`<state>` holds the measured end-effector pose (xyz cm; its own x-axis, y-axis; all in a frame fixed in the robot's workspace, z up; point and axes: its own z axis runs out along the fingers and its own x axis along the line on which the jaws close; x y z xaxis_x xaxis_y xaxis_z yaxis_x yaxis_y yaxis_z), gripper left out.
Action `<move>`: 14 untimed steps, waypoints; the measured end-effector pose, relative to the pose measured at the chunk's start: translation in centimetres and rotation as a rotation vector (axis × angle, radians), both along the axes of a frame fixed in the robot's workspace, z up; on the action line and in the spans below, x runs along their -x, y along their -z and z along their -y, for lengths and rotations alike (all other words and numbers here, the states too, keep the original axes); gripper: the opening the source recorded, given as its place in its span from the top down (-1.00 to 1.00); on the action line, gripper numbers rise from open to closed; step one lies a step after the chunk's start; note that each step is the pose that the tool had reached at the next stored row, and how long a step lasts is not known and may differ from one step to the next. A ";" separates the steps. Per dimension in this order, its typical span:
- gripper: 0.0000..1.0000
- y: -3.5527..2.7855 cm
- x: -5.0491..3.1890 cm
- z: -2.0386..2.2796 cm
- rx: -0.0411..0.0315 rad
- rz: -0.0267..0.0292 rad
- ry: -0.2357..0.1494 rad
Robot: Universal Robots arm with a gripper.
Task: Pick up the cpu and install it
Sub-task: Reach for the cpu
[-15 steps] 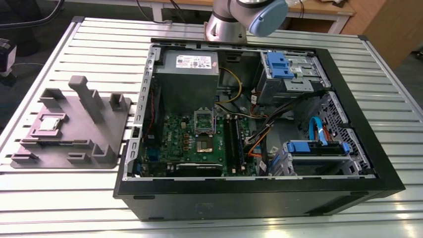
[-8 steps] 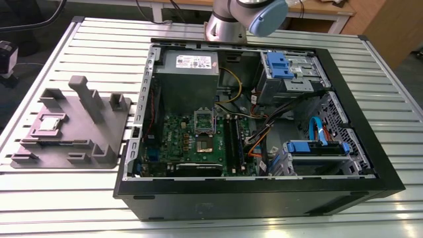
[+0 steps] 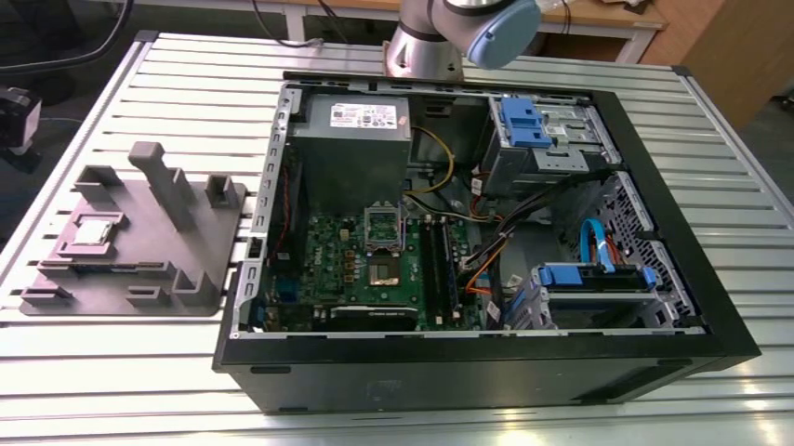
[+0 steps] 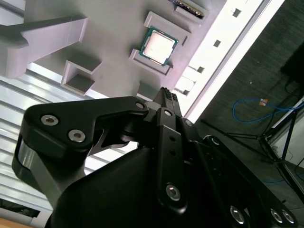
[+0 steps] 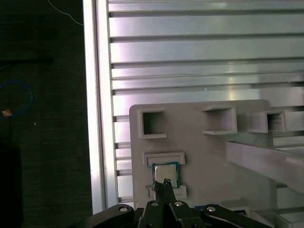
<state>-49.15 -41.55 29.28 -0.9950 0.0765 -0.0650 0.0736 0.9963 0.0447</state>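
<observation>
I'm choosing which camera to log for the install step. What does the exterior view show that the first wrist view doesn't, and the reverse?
The exterior view adds the open computer case with its motherboard socket, and the arm behind the case. The first wrist view adds the gripper, nearest the cpu, plus dark floor with a blue cable. Shared: the cpu sitting in its recess on the grey fixture, and the slatted metal table under it.

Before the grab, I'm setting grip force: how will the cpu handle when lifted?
Probably stiff and light: the cpu is a small, flat square. Its smooth metal top looks slippery. Raised lips of the grey fixture flank it, so a sideways push would likely jam.
</observation>
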 end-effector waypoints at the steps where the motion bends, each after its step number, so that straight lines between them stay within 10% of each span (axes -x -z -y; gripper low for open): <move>1: 0.79 0.16 0.00 0.00 0.0000 -0.0004 0.000; 14: 0.79 1.99 0.00 0.03 0.0000 -0.0041 0.000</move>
<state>-49.15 -41.58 27.29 -0.9952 0.0765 -0.0609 0.0739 0.9963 0.0444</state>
